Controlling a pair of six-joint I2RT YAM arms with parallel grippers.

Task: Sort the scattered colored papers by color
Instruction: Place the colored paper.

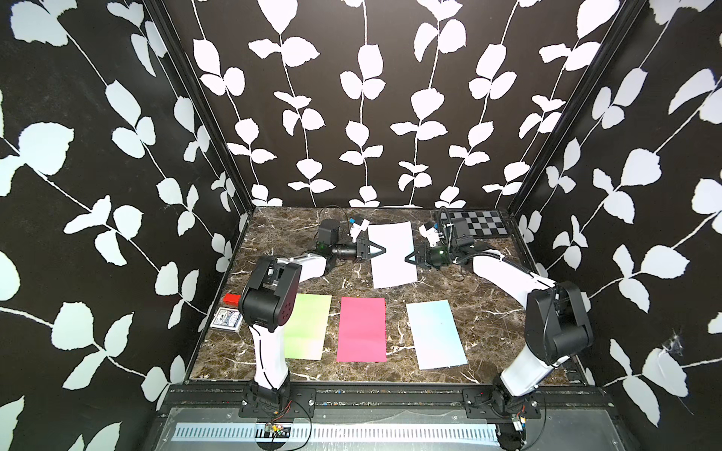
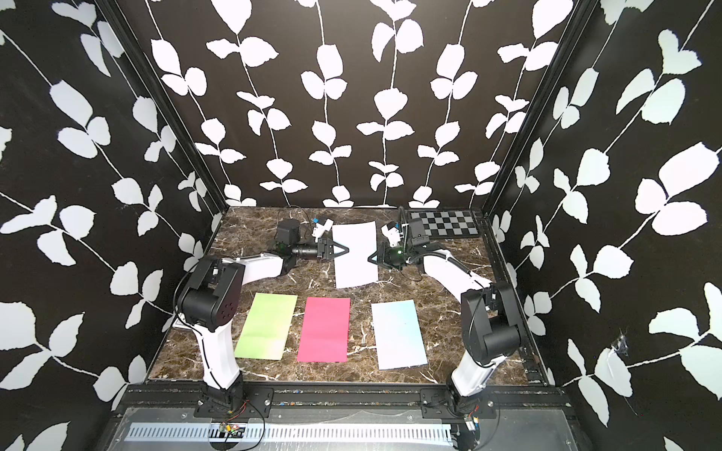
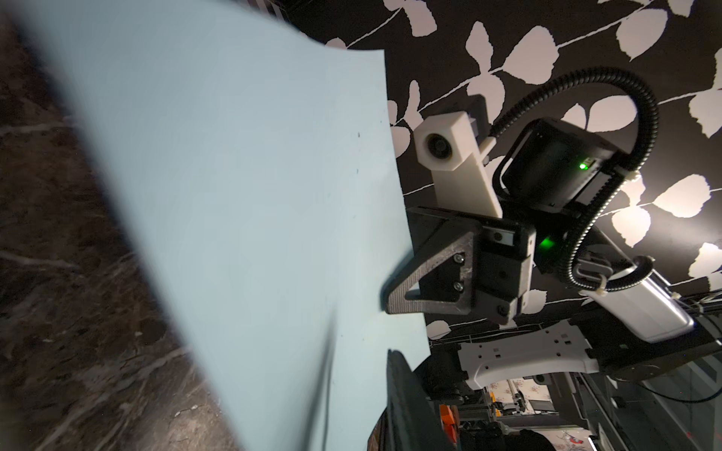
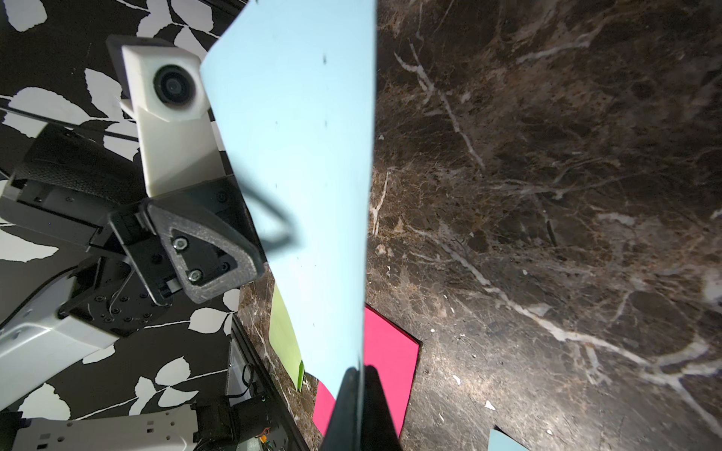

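A light blue paper (image 1: 392, 254), washed out to white in both top views, hangs lifted off the marble between my two grippers at the back middle. My right gripper (image 1: 407, 257) is shut on its right edge; the jaws pinch the sheet (image 4: 304, 156) in the right wrist view. My left gripper (image 1: 384, 248) straddles the left edge, one finger (image 3: 402, 390) in front and the other showing only as a shadow behind the sheet (image 3: 234, 195), with a gap left. Along the front lie a light green paper (image 1: 308, 326), a hot pink paper (image 1: 362, 330) and another light blue paper (image 1: 435, 334), side by side and apart.
A black-and-grey checkerboard panel (image 1: 478, 222) lies in the back right corner. A patterned card box (image 1: 227, 319) and a small red block (image 1: 231, 299) sit at the left edge beside the left arm. Patterned walls close in three sides.
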